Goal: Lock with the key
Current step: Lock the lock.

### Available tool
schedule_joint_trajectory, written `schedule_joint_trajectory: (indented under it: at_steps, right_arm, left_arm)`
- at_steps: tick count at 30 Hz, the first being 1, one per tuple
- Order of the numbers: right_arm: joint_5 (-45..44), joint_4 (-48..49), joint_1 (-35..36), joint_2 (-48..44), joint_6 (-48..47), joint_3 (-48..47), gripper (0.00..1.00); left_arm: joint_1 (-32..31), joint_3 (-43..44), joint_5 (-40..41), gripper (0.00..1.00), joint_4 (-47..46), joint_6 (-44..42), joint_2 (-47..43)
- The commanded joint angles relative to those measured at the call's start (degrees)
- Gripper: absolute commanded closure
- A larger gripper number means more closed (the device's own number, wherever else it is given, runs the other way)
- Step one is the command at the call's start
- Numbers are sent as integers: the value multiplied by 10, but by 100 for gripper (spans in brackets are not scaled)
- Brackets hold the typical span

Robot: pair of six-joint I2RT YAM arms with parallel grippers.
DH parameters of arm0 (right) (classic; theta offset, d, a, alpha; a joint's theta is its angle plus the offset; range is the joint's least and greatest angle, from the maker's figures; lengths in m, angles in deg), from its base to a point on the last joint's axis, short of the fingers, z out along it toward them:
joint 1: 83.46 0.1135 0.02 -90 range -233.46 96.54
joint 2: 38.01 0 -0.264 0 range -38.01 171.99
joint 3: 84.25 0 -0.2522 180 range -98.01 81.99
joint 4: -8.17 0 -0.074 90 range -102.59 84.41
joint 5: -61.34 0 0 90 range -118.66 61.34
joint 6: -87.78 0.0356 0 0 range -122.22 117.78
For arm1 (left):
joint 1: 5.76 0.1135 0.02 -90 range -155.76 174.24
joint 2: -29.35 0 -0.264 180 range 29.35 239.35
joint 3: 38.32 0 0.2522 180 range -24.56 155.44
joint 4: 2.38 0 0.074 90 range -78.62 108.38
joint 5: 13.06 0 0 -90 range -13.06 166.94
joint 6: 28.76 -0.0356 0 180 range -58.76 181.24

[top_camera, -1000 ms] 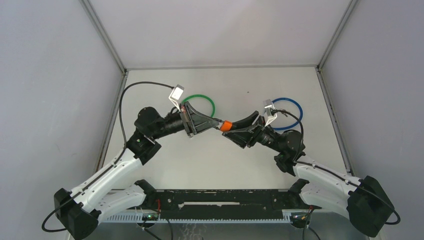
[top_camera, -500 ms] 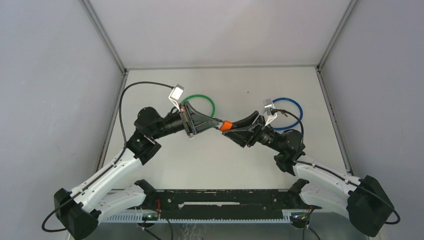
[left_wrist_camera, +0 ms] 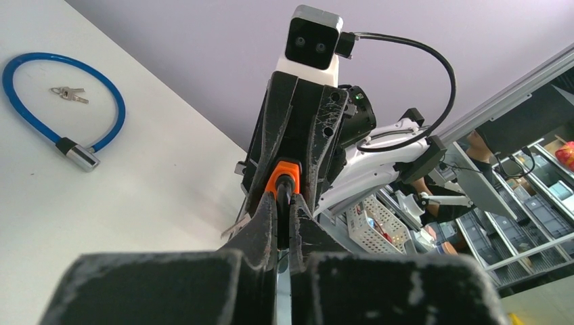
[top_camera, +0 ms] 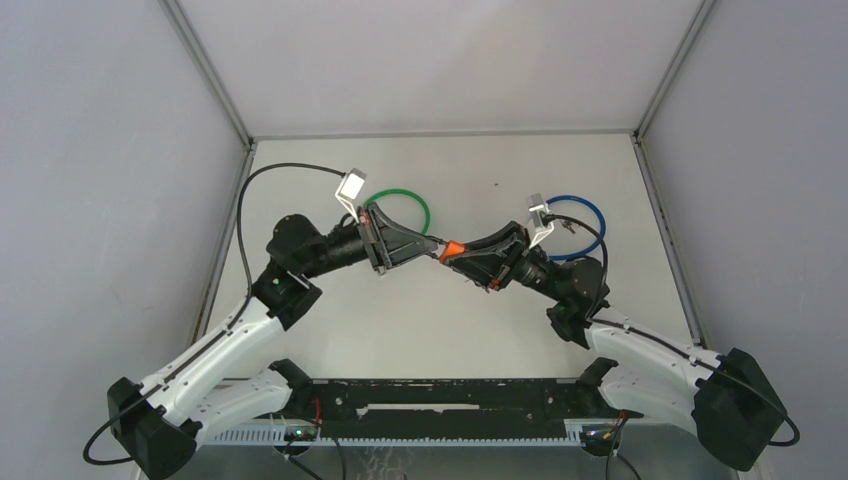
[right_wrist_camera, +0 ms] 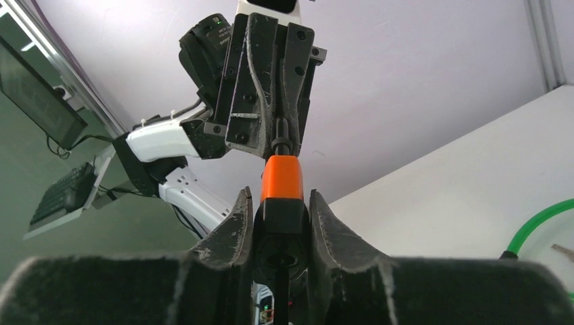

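An orange-and-black lock head hangs in the air between my two grippers, above the middle of the table. My right gripper is shut on its black body, with the orange sleeve sticking out ahead. My left gripper faces it and is shut on a thin black key that runs into the orange end. The key's blade is hidden inside the lock. In the right wrist view the left gripper stands just beyond the orange sleeve.
A green cable loop lies on the table behind the left gripper and also shows in the right wrist view. A blue cable lock lies behind the right arm, with a small bunch of keys inside its loop. Grey walls enclose the table.
My right gripper has closed on the lock and the orange end has stayed in about the same place. The left arm has stayed almost still.
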Motion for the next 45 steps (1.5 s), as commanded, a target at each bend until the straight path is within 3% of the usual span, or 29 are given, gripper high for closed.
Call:
schedule_joint_trajectory:
  at_steps: [1, 6, 12, 14, 18, 23, 29, 34, 38, 45]
  right_arm:
    - [-1, 42, 6, 1, 7, -33, 99]
    - [-13, 20, 6, -11, 14, -33, 100]
    - [47, -49, -15, -26, 30, -47, 100]
    - [81, -61, -35, -30, 51, -53, 100]
    - [165, -103, -80, -47, 82, -76, 100]
    - [240, -249, -87, -60, 29, -145, 100]
    - [268, -359, -68, -53, -24, -195, 100]
    - [268, -411, -52, -29, -33, -220, 100]
    - [259, -421, -43, -13, -23, -227, 100]
    - [255, -406, -39, -5, -11, -229, 100]
  left_arm:
    - [4, 3, 1, 100, -34, 2, -12]
    - [4, -2, 6, 98, -17, -10, -26]
    - [5, 25, 0, 43, 79, -81, -50]
    - [6, 46, -8, 32, 135, -121, -60]
    - [10, 60, -29, 22, 231, -179, -79]
    - [13, 51, -46, 20, 249, -192, -85]
    - [12, 29, -76, 22, 186, -176, -87]
    - [2, -23, -88, 24, 63, -196, -131]
    - [0, -6, -93, 24, 96, -210, -120]
    - [0, 15, -105, 37, 130, -210, -79]
